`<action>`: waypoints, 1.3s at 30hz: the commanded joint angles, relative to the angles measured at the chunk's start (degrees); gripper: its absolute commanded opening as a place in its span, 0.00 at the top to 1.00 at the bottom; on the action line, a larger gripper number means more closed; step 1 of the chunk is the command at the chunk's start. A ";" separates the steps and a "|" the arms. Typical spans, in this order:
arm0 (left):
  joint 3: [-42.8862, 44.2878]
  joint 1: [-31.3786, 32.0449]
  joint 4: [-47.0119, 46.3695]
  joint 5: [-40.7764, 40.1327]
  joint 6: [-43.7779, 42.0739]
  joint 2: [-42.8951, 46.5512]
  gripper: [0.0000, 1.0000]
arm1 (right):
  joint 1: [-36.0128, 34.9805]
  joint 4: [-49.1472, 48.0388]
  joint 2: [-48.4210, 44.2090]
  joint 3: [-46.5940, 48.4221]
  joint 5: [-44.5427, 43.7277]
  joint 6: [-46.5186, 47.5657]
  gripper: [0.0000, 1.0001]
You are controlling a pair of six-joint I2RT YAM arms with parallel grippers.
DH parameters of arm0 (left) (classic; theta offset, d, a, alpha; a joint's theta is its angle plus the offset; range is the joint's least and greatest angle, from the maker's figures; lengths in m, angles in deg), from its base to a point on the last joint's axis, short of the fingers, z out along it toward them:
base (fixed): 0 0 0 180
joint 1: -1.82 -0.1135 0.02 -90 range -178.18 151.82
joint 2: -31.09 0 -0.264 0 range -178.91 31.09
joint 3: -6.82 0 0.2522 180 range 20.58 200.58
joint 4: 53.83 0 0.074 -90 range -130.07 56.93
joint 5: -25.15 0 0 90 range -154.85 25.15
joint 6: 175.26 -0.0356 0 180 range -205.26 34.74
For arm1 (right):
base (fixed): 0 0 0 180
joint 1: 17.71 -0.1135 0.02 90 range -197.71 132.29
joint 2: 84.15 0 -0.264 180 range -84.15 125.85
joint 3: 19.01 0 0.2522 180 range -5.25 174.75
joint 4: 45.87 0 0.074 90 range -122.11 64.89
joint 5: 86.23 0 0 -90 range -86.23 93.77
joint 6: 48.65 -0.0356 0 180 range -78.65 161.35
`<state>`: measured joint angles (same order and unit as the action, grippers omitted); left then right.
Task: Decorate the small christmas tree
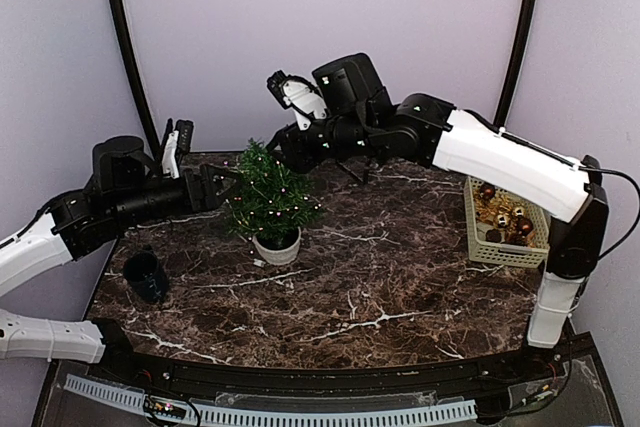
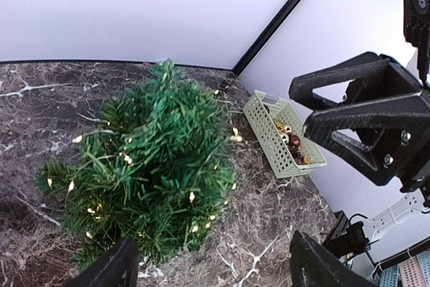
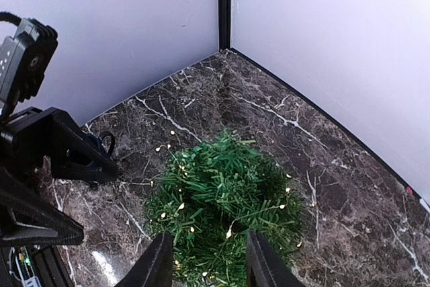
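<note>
The small christmas tree (image 1: 268, 195) stands in its round white pot (image 1: 277, 247) left of the table's middle, wound with a string of lit warm-white lights (image 3: 180, 206). My left gripper (image 1: 228, 185) hovers at the tree's left side, jaws wide open and empty (image 2: 215, 270), the foliage (image 2: 148, 166) just ahead of its fingers (image 2: 114, 270). My right gripper (image 1: 276, 150) sits above the treetop at the back. In the right wrist view it is open (image 3: 208, 267), with top branches (image 3: 228, 193) and a light wire lying between its fingers (image 3: 158, 263), not pinched.
A beige basket (image 1: 505, 225) with brown and gold ornaments sits at the right table edge, also seen in the left wrist view (image 2: 282, 136). A dark cup (image 1: 146, 275) stands front left. Purple walls close the back and sides.
</note>
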<state>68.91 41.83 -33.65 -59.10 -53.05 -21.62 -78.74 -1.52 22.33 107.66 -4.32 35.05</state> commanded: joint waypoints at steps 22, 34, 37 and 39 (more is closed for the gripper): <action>14.68 -25.49 20.17 7.87 -20.20 -8.65 0.10 | 18.99 -2.14 -28.90 -36.88 -14.06 -23.35 0.47; 6.71 -37.41 10.14 6.84 -24.93 -10.51 0.10 | 47.54 -3.18 -30.85 -57.87 -14.78 -33.97 0.49; 5.36 -37.52 9.33 6.66 -25.30 -11.39 0.09 | 49.83 -3.78 -28.47 -58.97 -18.07 -35.60 0.49; 3.87 -37.57 8.15 7.08 -25.22 -11.49 0.10 | 51.75 -4.31 -26.28 -59.74 -18.57 -36.54 0.49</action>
<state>75.49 4.61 -22.29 -51.97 -76.63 -32.90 -29.48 -3.10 -7.18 49.50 -19.19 2.15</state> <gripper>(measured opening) 0.905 0.508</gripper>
